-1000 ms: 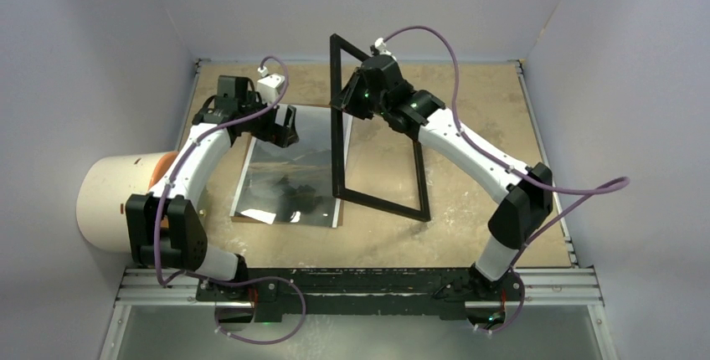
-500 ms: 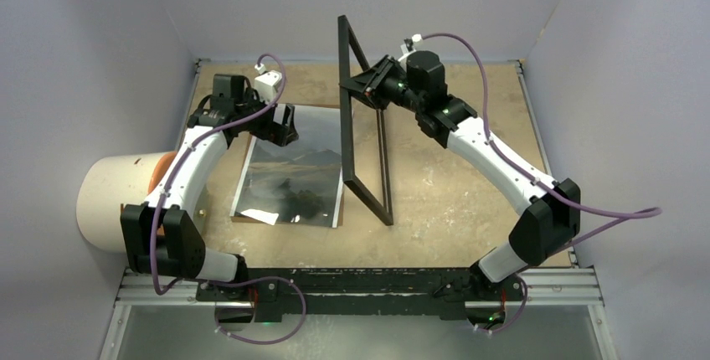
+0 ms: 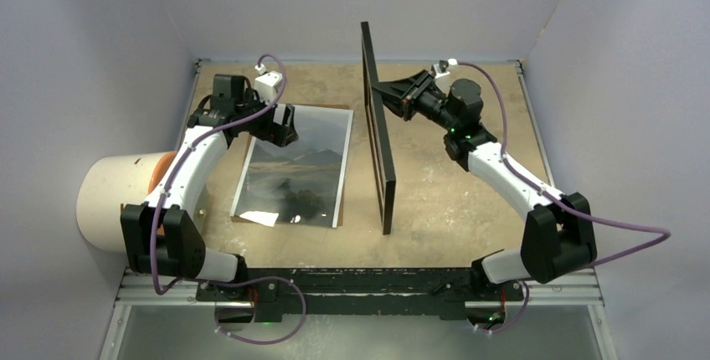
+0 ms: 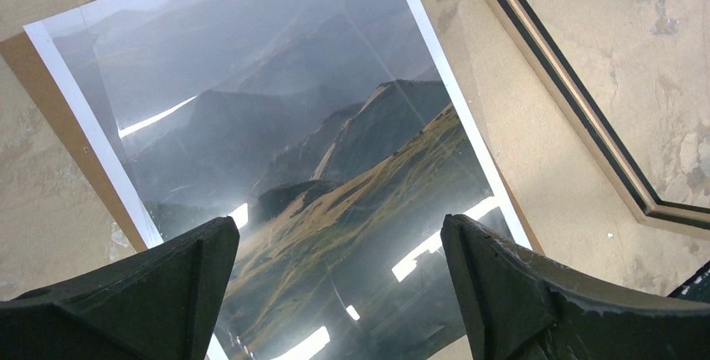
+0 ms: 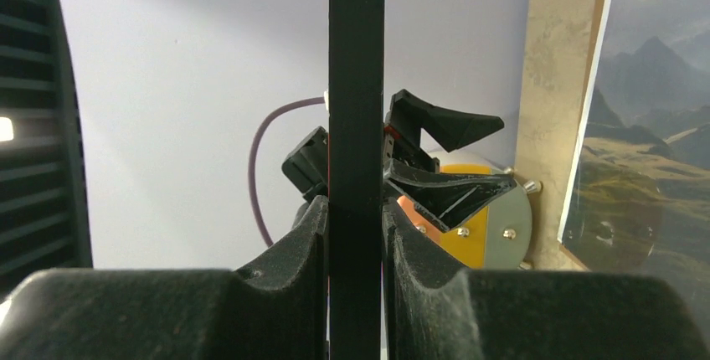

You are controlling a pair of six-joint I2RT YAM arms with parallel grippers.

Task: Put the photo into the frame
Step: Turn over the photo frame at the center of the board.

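The photo, a glossy print of misty mountains, lies flat on the table left of centre, on a brown backing board. My left gripper hovers open over the photo's far left part; in the left wrist view its fingers straddle the photo with nothing between them. The black frame stands upright on its edge, right of the photo. My right gripper is shut on the frame's upper bar, both pads of the right gripper pressed against it.
A white cylinder with an orange end lies at the table's left edge beside my left arm. Purple walls close in the table on three sides. A metal rail runs along the near edge. The frame's lower corner shows beside the photo.
My right arm has swung the frame rightward and turned it from a tilted, open-faced pose to upright and edge-on, uncovering the photo's right edge. The left gripper has stayed put.
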